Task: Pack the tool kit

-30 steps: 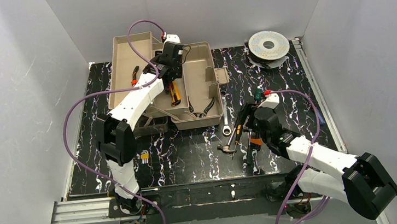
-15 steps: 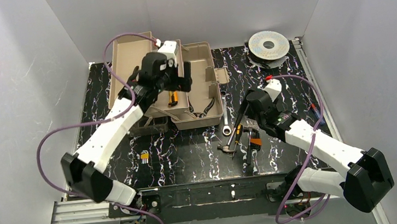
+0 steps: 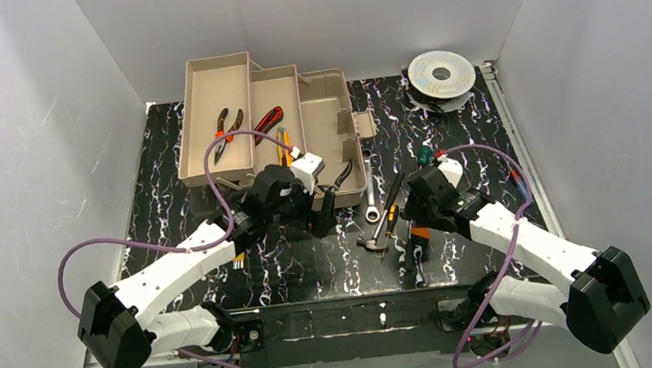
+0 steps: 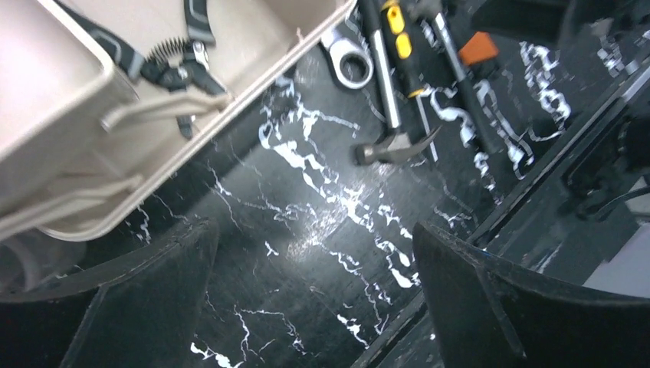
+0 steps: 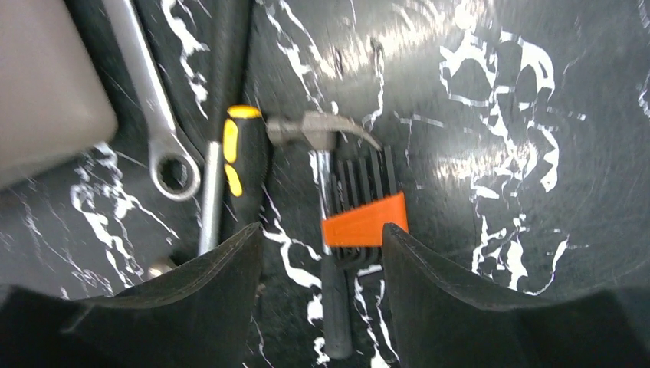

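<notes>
Item, tool kit: we find the beige toolbox (image 3: 333,102) open in the upper centre of the overhead view, its fold-out trays spread to the left. The left tray holds black-and-orange pliers (image 3: 225,132), and the middle tray holds red pliers (image 3: 267,117) and a yellow knife (image 3: 283,143). In the left wrist view a corner of the box fills the upper left, with spring-loaded cutters (image 4: 180,65) lying inside it. Item, loose tools on the black marbled mat (image 3: 311,257), right of the box near the frame's centre: a ring wrench (image 3: 371,202), a black-and-yellow screwdriver (image 3: 390,214), a hammer (image 3: 372,244) and an orange hex-key holder (image 3: 419,232). Item, left gripper (image 3: 318,214): just below the box's lower edge, jaws spread wide and released, with only bare mat between its fingers (image 4: 146,299). Item, right gripper (image 3: 413,222): over the loose tools, jaws parted; the right wrist view shows the hammer's handle (image 5: 331,307) and part of the holder (image 5: 364,222) between the fingers (image 5: 222,276), which are clenched on neither. Item, round silver wire spool (image 3: 441,74): upper right, well apart from the box
</notes>
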Available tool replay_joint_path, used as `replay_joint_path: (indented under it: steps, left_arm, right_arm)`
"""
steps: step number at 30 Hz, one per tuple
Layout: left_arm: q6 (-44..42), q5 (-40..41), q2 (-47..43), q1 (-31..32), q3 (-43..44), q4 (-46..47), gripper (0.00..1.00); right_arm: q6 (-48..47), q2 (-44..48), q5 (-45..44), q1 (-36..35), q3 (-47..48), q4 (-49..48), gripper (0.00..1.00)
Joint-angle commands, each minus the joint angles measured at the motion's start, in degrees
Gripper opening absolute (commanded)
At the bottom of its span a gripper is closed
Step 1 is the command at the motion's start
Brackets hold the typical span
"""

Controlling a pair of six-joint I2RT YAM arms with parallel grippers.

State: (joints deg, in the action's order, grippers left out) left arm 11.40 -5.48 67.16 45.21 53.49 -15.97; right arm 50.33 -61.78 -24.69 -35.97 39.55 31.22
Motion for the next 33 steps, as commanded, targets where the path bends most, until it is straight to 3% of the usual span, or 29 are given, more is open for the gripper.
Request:
replay_joint_path:
  steps: [1,4,9,15,20,29,33]
  left_arm:
    - [1.27,-0.25,-2.37,0.74,-6.62,10.05,0.98]
    - [1.82,-0.33,-3.70,1.41,-12.09,19.11,0.98]
    - [-1.76,0.52,-4.68,2.47,-20.79,30.67,0.98]
    - [-7.01,-1.77,-2.48,2.88,-27.56,40.47,0.98]
    - [-7.36,-4.90,-1.99,2.96,-31.33,47.66,0.98]
    - [-7.19,-5.09,-1.78,2.98,-31.29,48.11,0.98]
    - [-7.14,-5.31,-1.06,3.00,-31.29,48.68,0.98]
  right_arm:
    - [0.07,1.11,6.38,0.23,-3.42,1.91,0.66]
    - [1.01,0.17,6.35,0.21,-5.09,0.79,0.66]
    - [-1.01,-5.56,5.27,0.20,-3.89,-0.63,0.82]
    - [-1.03,-14.45,2.87,0.28,-0.84,1.06,0.84]
    - [0.96,-12.93,3.20,0.44,-2.74,-0.15,0.74]
    - [3.98,-0.25,6.31,3.08,-11.18,-8.57,0.55]
    - [3.58,7.53,5.25,3.10,-12.83,-8.53,0.53]
